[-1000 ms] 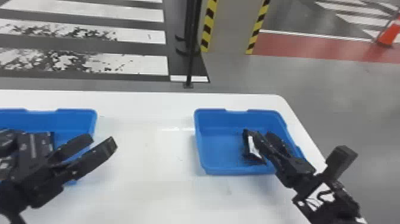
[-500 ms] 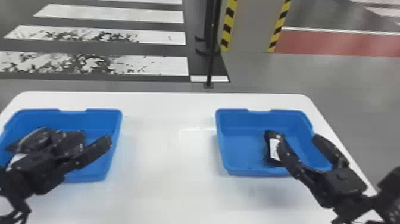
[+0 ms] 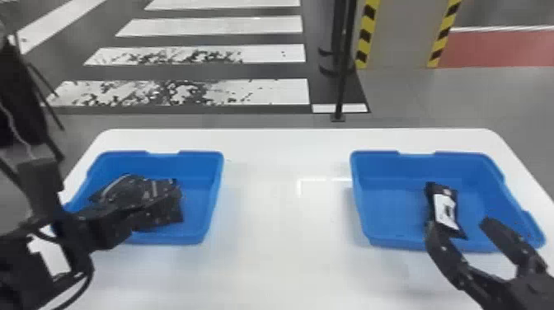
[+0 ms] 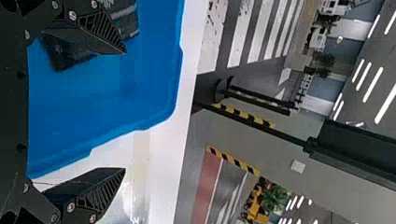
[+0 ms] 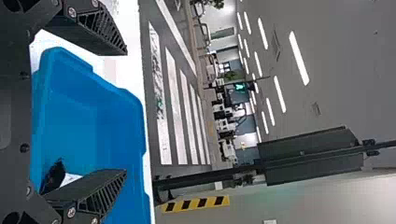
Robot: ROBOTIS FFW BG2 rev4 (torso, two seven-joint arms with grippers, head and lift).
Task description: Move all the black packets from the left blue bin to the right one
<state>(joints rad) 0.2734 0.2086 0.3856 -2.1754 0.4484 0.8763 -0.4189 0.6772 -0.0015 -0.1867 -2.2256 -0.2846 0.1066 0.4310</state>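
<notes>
While both gape wide and empty, the left tool (image 3: 111, 226) and right tool (image 3: 461, 227) hang at two bins: left bin (image 3: 202, 198), overlapping black packets (image 3: 134, 191), hard to count; right bin (image 3: 391, 206), one packet (image 3: 445, 210). Past the desk (image 3: 284, 247) stand one pole (image 3: 345, 70), two striped strips (image 3: 366, 35).

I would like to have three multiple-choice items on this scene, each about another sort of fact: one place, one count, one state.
1. Where is the black packet with the white label?
A. on the grey floor
B. in the right blue plastic bin
C. left of both bins

2. How many blue bins stand on the white table?
A. two
B. three
C. four

3. How are the right black gripper's fingers?
A. shut, empty
B. shut on a packet
C. open

1 B: it lies on that bin's floor.
2 A: one left, one right.
3 C: a wide gap parts the fingertips.
</notes>
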